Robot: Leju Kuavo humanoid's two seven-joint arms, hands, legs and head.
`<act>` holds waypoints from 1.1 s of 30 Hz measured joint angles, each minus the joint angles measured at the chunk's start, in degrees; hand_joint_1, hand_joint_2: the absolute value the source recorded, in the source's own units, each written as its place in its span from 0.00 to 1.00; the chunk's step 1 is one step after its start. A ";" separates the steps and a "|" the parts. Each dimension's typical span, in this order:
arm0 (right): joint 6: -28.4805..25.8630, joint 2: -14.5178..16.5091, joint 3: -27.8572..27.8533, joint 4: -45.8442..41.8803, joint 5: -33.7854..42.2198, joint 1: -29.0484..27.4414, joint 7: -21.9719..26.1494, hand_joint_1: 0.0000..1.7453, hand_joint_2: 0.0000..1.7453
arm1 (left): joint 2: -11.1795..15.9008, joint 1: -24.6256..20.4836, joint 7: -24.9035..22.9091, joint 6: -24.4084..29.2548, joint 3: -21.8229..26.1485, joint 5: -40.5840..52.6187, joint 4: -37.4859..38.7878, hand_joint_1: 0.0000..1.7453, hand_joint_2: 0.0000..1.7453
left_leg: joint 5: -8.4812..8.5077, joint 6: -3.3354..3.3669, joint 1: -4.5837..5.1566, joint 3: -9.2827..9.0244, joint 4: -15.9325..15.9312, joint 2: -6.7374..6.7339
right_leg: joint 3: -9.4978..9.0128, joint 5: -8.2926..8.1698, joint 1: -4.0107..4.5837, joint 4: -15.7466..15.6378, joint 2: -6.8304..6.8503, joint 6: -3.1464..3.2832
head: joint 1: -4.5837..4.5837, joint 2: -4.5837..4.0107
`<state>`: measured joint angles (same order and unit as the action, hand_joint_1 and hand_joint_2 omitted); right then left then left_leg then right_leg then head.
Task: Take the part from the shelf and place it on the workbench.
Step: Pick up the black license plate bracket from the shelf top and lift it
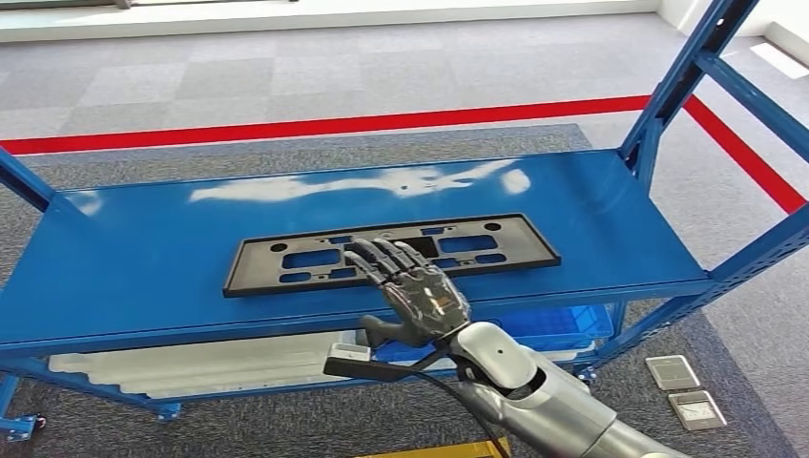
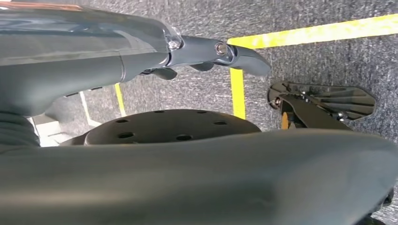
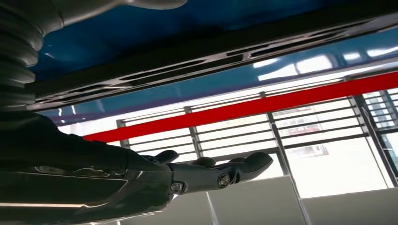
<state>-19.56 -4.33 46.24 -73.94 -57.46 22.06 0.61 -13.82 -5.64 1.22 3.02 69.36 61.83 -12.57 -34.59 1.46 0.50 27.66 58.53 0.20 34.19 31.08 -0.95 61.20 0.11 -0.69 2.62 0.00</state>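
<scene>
The part (image 1: 286,260) is a long flat black plate with rectangular cut-outs, lying lengthwise on the blue shelf top (image 1: 134,258). My right hand (image 1: 415,291) reaches in from the shelf's front edge, its fingers stretched out and spread over the middle of the plate's near rim. In the right wrist view the fingers (image 3: 220,177) are straight and hold nothing, with a gap between them and the plate (image 3: 187,65). My left hand (image 2: 220,54) hangs by my side over grey carpet, fingers extended and holding nothing.
Blue uprights (image 1: 673,91) rise at the shelf's right end. On the lower level sit a blue crate (image 1: 563,329) and pale sheets (image 1: 191,367). A red line (image 1: 334,124) crosses the floor behind. Two floor plates (image 1: 673,372) lie at the right.
</scene>
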 joint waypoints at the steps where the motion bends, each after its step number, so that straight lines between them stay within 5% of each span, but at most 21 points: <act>1: -0.22 0.09 0.09 0.79 -0.60 0.00 -0.19 0.00 1.00 | 0.01 0.01 0.01 -0.07 -0.15 0.10 0.00 0.00 0.00 | 0.00 0.00 0.00 0.00 0.00 0.00 | 0.00 0.00 0.00 0.00 0.00 0.00 | -0.01 0.00; 18: -4.17 1.18 -0.45 9.03 -13.56 -0.02 -6.62 0.00 1.00 | 0.25 0.19 -0.22 -0.50 -1.77 1.74 0.00 0.00 0.00 | 0.00 0.00 0.01 -0.01 0.00 0.00 | 0.01 0.00 0.00 0.00 0.00 0.00 | 0.00 0.00; 33: -5.71 2.61 -6.31 9.41 -12.87 0.06 -6.61 0.00 1.00 | 0.69 0.39 -0.18 -0.90 -2.88 2.66 0.00 0.00 0.00 | 0.00 0.00 0.05 -0.01 0.01 0.00 | 0.00 0.00 -0.03 0.00 -0.01 0.00 | 0.00 0.01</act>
<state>-25.28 -1.72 39.93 -64.53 -70.33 22.13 -6.00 -13.13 -5.25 1.04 2.12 66.48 64.48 -12.57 -34.60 1.45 0.55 27.66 58.54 0.20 34.19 31.08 -0.98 61.20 0.11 -0.69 2.62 0.01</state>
